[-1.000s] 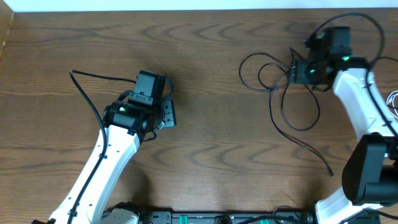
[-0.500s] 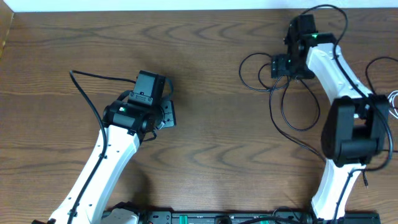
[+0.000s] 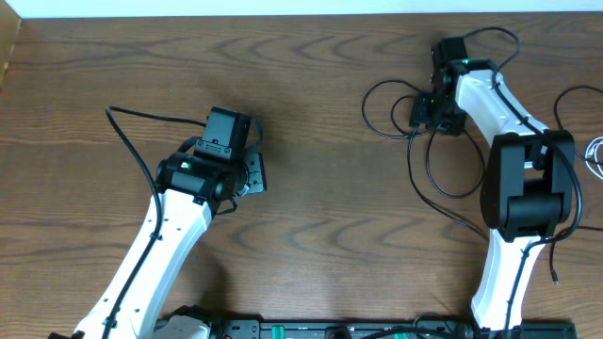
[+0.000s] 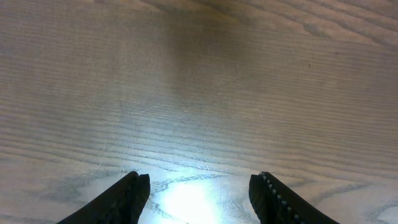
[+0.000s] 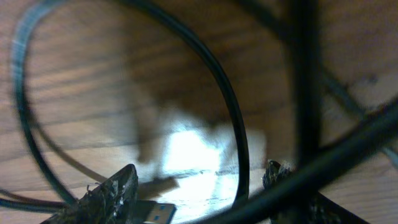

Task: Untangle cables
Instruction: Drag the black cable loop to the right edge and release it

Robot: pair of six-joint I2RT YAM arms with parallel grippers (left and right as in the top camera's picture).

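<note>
Thin black cables (image 3: 443, 174) lie in loose overlapping loops at the table's right back, with one strand trailing toward the front right. A white cable (image 3: 595, 155) peeks in at the right edge. My right gripper (image 3: 415, 111) is low over the loops and open. In the right wrist view a black loop (image 5: 239, 143) passes between its fingers (image 5: 199, 186), and a USB plug (image 5: 157, 212) lies by the left finger. My left gripper (image 3: 259, 174) is open and empty over bare wood left of centre; it also shows in the left wrist view (image 4: 199, 190).
A thicker black arm cable (image 3: 132, 141) arcs off the left arm. Another black cable (image 3: 565, 94) curves near the right edge. The right arm's links stand over the front right part of the table.
The right arm has swung leftward and its gripper has moved left and down onto the black loops. The left arm has not moved.
</note>
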